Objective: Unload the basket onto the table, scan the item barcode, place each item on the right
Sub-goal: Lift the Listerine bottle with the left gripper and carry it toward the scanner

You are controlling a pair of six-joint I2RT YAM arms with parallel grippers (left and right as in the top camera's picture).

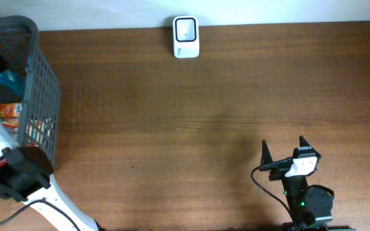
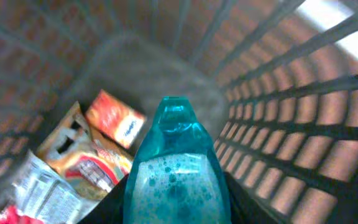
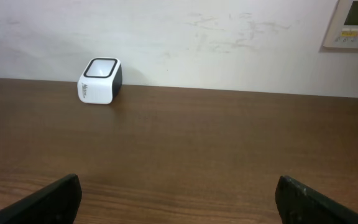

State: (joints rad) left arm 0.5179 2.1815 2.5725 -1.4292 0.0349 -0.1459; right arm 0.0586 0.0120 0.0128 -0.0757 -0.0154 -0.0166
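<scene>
Bottle in left gripper, right gripper spread

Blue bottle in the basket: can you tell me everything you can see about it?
The blue bottle looks like see-through teal plastic, with foamy bubbles in the liquid inside. Its narrower, rounded end points away from the camera into the grey mesh basket, over the snack packets. The left gripper holds it, dark fingers against both sides. No label shows.
</scene>
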